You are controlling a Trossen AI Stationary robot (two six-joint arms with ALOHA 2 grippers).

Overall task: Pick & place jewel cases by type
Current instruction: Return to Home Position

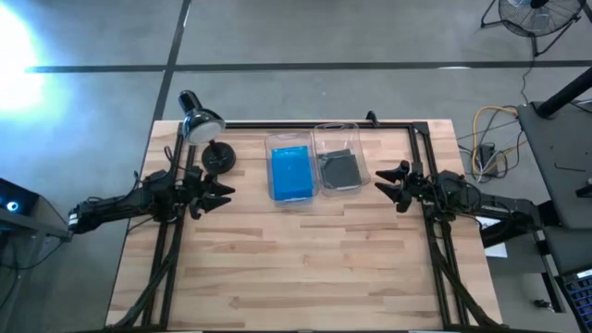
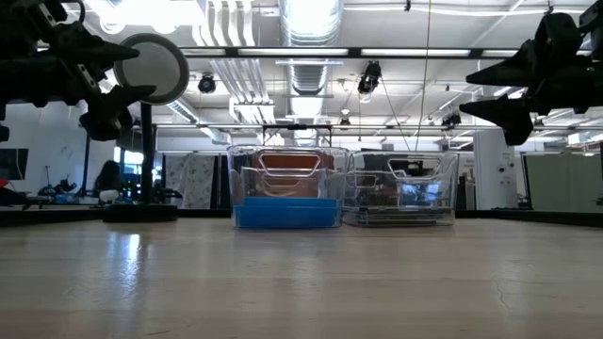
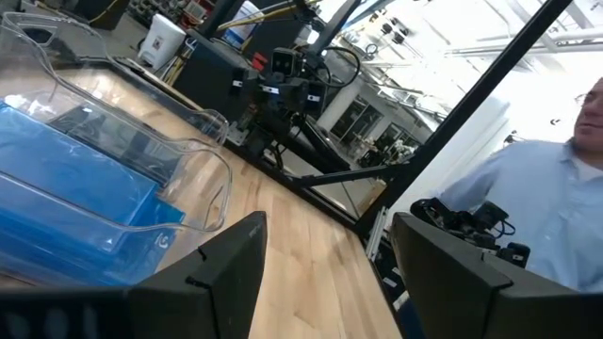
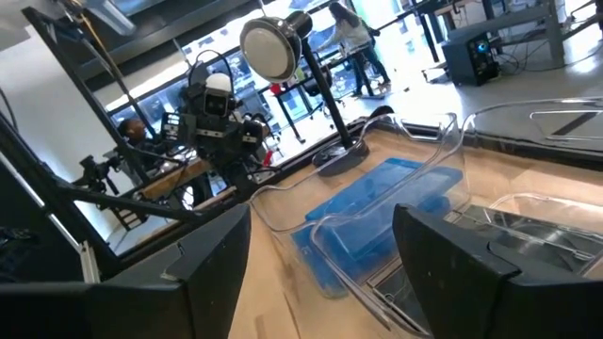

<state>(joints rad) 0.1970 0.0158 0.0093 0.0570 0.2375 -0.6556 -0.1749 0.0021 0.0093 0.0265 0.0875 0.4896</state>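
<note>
Two clear bins stand side by side at the table's far middle. The left bin (image 1: 290,173) holds a stack of bright blue jewel cases (image 1: 290,172), which also shows in the low view (image 2: 285,212). The right bin (image 1: 340,157) holds dark grey jewel cases (image 1: 339,170). My left gripper (image 1: 225,192) hovers open and empty above the table, left of the blue bin. My right gripper (image 1: 390,184) hovers open and empty, right of the grey bin. Both sit high above the table in the low view.
A desk lamp (image 1: 199,122) with a round black base (image 1: 218,156) stands at the far left, close to my left gripper. A black frame (image 1: 407,125) runs along the table's far edge and sides. Bare wooden tabletop (image 1: 305,259) lies nearer. A person in a light shirt (image 3: 556,198) shows beyond the table's right side.
</note>
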